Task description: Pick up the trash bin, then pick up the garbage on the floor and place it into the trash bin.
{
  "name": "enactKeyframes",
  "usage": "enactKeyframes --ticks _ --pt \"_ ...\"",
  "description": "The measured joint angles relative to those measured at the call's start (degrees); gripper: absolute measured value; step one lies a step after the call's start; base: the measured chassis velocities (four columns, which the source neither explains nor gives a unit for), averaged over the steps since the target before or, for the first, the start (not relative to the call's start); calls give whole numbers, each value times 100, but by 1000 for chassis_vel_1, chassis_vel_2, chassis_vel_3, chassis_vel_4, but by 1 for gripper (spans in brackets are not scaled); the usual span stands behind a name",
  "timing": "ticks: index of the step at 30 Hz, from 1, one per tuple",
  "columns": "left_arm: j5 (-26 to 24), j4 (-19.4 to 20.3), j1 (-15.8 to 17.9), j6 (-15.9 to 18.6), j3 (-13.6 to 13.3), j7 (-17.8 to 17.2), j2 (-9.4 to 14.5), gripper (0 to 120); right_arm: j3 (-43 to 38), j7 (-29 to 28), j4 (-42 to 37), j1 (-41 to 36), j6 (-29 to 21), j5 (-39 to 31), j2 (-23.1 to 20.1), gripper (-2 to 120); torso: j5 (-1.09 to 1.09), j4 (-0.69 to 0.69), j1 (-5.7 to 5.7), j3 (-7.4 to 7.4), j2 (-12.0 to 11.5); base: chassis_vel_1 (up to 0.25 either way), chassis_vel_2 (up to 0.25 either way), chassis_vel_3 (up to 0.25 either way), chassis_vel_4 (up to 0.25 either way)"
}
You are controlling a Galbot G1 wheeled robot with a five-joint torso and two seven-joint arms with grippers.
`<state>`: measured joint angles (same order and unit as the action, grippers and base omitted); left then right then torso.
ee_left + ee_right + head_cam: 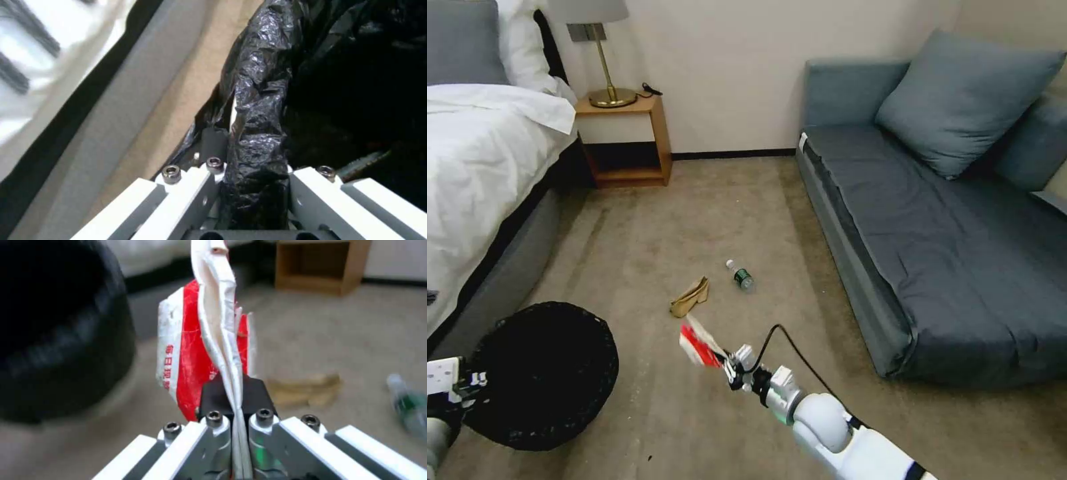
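Observation:
The trash bin (544, 373), a round black basket lined with a crinkly black bag, hangs low at my left. My left gripper (464, 387) is shut on its rim; in the left wrist view the fingers (213, 143) pinch the bag-covered rim (256, 110). My right gripper (734, 370) is shut on a red-and-white crumpled carton (697, 347), held above the carpet to the right of the bin. In the right wrist view the carton (186, 350) stands up out of the shut gripper (236, 396), with the bin (58, 333) beyond it. A tan paper bag (689, 298) and a clear green-labelled bottle (740, 275) lie on the floor farther ahead.
A white bed (474, 153) runs along the left, close to the bin. A wooden nightstand (627, 140) with a brass lamp stands at the back wall. A grey-blue sofa (947, 227) takes up the right. Beige carpet (694, 213) lies open between them.

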<state>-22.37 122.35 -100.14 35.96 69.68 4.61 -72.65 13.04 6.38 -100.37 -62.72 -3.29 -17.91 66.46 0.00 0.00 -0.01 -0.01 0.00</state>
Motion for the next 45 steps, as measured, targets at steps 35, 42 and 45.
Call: enactKeyframes --ticks 35,42,45 --pt "23 411 -169 54 -117 -14 -116 3 2415 -848 910 2011 -474 -827 1858 22 -1 0 0 1 0 0 0 0 0" --pt "17 444 -175 59 -112 -10 -122 3 2353 -849 910 1902 -475 -744 1836 47 -1 0 0 1 0 0 0 0 0" --pt "15 445 -175 60 -113 -9 -124 3 2304 -851 895 1857 -475 -702 1830 56 -1 0 0 1 0 0 0 0 0"
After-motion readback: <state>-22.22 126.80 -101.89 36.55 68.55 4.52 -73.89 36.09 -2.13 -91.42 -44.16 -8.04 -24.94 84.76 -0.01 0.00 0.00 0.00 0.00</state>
